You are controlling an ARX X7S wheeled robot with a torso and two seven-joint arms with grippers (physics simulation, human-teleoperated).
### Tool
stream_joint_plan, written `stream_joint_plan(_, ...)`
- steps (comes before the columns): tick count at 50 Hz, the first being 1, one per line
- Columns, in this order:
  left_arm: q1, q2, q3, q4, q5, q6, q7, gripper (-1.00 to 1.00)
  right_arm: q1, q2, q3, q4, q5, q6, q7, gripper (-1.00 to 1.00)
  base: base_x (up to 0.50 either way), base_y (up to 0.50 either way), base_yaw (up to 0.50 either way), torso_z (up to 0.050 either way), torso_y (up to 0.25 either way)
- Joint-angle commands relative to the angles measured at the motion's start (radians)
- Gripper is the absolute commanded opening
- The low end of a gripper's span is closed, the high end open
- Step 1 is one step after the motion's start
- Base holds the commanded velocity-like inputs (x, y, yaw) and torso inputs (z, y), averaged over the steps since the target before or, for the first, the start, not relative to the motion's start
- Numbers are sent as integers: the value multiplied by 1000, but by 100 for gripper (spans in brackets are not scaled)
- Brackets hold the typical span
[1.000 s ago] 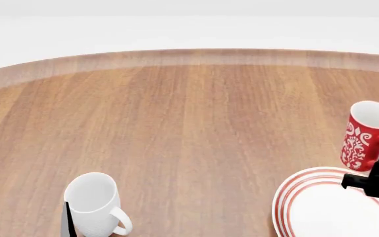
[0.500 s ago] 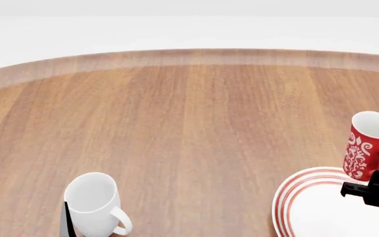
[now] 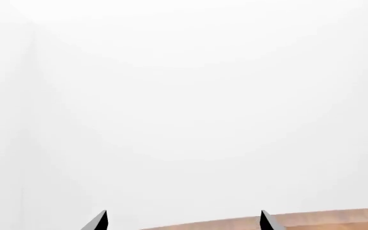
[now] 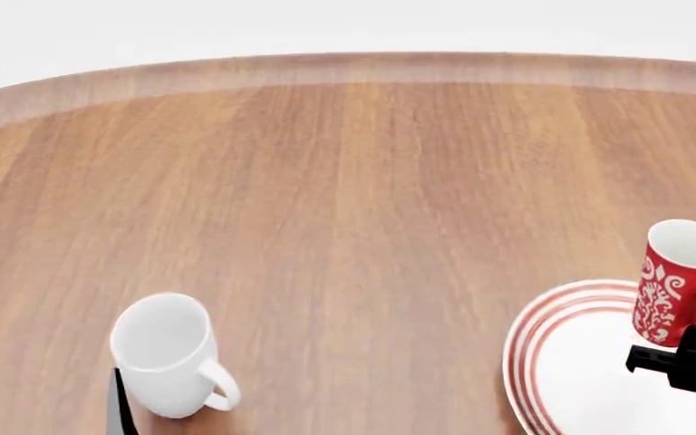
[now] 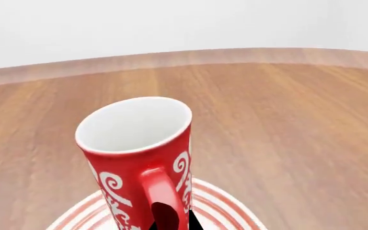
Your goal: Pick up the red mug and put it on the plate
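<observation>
I find the red mug point(image 4: 680, 282) upright over the far right part of the plate point(image 4: 539, 337), near my right edge of the wooden table point(image 4: 348, 181); whether its base touches the plate I cannot tell; my right gripper point(image 4: 694, 349) is at its handle point(image 5: 160, 197), fingers apparently clamped there; my left gripper point(image 4: 43, 399) has fingers apart, just beside the white mug point(image 4: 169, 355), holding nothing.

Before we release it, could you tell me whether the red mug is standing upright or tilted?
Upright: the red mug is level, with its base over the plate.
</observation>
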Motion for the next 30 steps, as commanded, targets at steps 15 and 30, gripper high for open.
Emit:
stream_joint_plan(15,-4,-2,7,-7,-2,13,-1,100,2,0,11,0,2,-6,-6,-100,0,0,0,0,-130)
stream_joint_plan(30,-8,-3,14,-14,-10,27,3,100,-2,0,10,0,1,-8,-5,-100,0,0,0,0,-102)
